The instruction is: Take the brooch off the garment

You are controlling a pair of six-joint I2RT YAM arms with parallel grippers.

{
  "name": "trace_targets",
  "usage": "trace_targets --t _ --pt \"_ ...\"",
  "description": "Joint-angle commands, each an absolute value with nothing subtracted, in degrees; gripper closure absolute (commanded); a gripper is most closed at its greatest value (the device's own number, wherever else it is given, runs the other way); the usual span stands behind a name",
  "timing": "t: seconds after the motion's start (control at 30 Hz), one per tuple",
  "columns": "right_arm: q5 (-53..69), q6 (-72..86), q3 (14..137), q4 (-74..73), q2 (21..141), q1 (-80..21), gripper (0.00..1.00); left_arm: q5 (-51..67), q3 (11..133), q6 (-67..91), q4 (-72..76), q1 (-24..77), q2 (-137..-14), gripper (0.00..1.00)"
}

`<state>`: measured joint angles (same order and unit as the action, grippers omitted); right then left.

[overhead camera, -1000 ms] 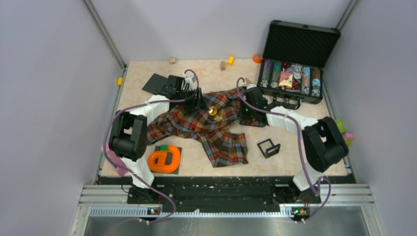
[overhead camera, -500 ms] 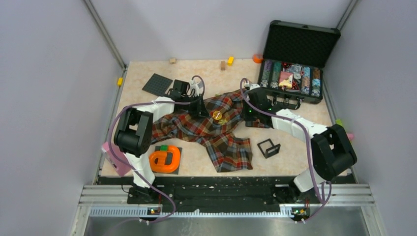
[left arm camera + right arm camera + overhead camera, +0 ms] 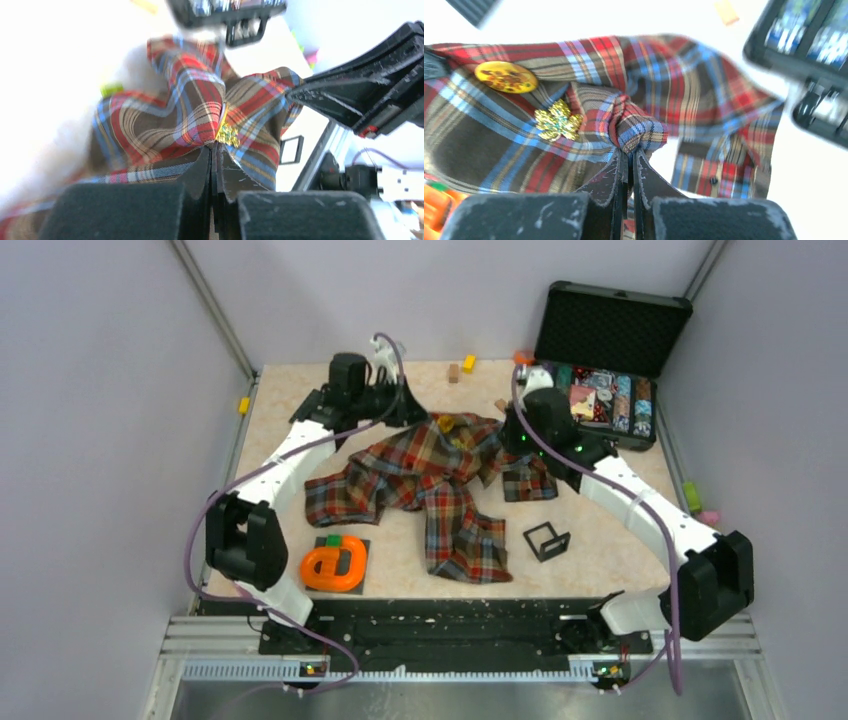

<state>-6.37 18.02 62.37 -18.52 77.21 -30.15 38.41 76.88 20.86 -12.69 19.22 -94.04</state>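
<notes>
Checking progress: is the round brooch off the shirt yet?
No, the round brooch sits on the shirt, beside a gold leaf pin.

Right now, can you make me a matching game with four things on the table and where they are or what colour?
Things:
1 plaid shirt
2 round brooch
3 chip case
4 orange object

Matches:
A yellow, sitting on the cloth
B open, at the far right corner
C bunched up in the middle of the table
D front left, on a dark mat

Pairs: 1-C, 2-A, 3-B, 4-D
</notes>
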Motion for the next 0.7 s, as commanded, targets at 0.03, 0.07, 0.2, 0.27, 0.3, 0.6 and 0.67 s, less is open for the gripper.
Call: trace_targets --t 0.03,0.07,0.2,0.27,0.3,0.6,0.67 --pt "-9.7 14.8 83.5 -20.4 77.4 -30.2 1.00 31.9 96.2 19.2 -14.9 19.6 -90.9 1.00" --pt "-10.0 14.1 86.8 -21.0 77.9 -30.2 1.00 30.5 98.8 18.6 -15.6 19.5 -90.7 1.00" --pt "-11.3 11.7 98.6 -23.0 80.2 -30.2 1.00 25.2 108.0 16.3 -18.2 19.6 -90.1 1.00" --pt "-11.5 10.7 105.5 -25.1 82.4 -30.2 1.00 24.1 111.4 15.5 -19.6 19.6 -89.8 1.00" --pt "-11.0 10.2 109.3 -26.8 83.6 -30.2 1.00 23.3 112.6 15.2 -20.3 19.6 -89.6 1.00" --pt "2.3 9.3 126.9 -31.4 85.6 -30.3 1.00 20.3 112.3 14.1 -20.7 20.5 -78.8 1.00" --pt "5.5 9.5 128.6 -31.4 85.1 -30.3 1.00 19.0 116.7 12.8 -24.2 21.8 -78.2 1.00"
